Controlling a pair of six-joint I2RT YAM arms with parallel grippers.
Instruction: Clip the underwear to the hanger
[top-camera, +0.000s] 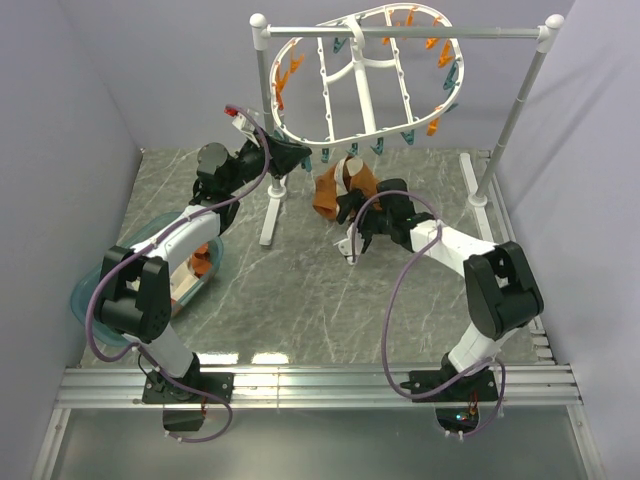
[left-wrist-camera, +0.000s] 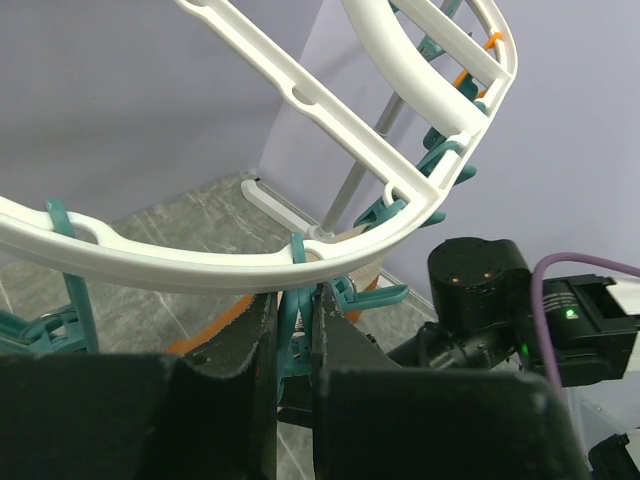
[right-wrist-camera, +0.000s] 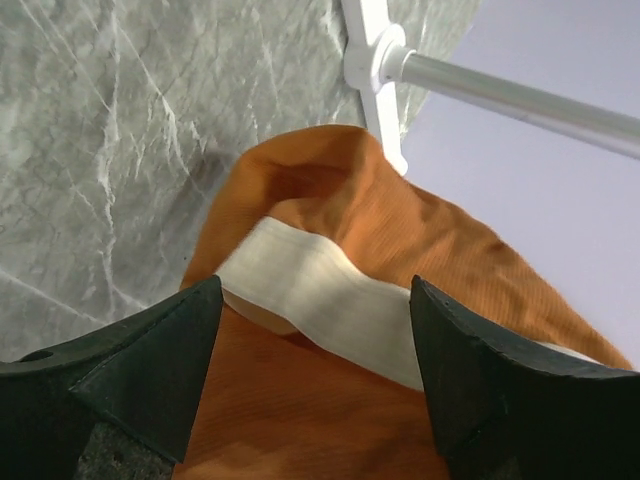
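Left jaws are clenched on a teal pin (left-wrist-camera: 297, 335) hanging off the near-left rim of the hanger (left-wrist-camera: 200, 262), one pad on each side of it. Right jaws are spread wide, released, with the underwear (right-wrist-camera: 300, 160) sitting in the gap between them, cream waistband facing the wrist cam. The underwear is up off the table (top-camera: 300, 290), bunched just under the hanger's near rim and right beside that pin. Honestly can't tell if the pin is biting the fabric. The hanger hangs from the pole stand (top-camera: 400, 32) at the far side, and a teal basket (top-camera: 85, 295) sits near left.
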